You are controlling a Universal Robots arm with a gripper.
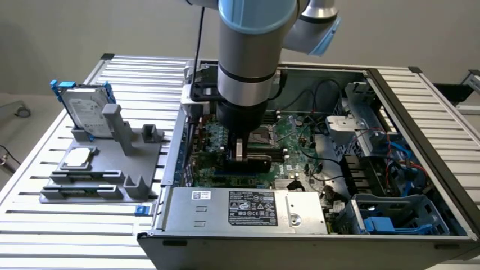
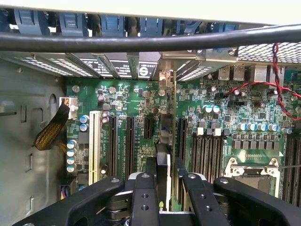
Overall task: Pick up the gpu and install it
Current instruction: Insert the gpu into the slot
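Between the fingers [image 2: 151,167], the gpu [image 2: 163,157] stands on edge, clamped from both sides, low inside the open computer case [image 1: 420,107] and right over the motherboard [image 2: 131,94]. You appear to be at the seating step. The card hangs at the row of long black slots [image 2: 129,141], and I cannot tell whether its lower edge already touches one.

To do this well, hold the card square to the slot beneath the fingers. Line its far end up with the rear slot covers [image 2: 113,66] beyond the fingers, then press straight down, evenly and gently. Any tilt would likely jam the contacts.

The wrist view gives you alignment: the card edge-on, with neighbouring slots to either side of the fingers. The exterior view gives you height instead, with the black card [image 1: 253,165] under the arm [image 1: 248,56]. It also shows the bench [image 1: 75,236] and a hard drive [image 1: 84,109] standing well away from the fingers.
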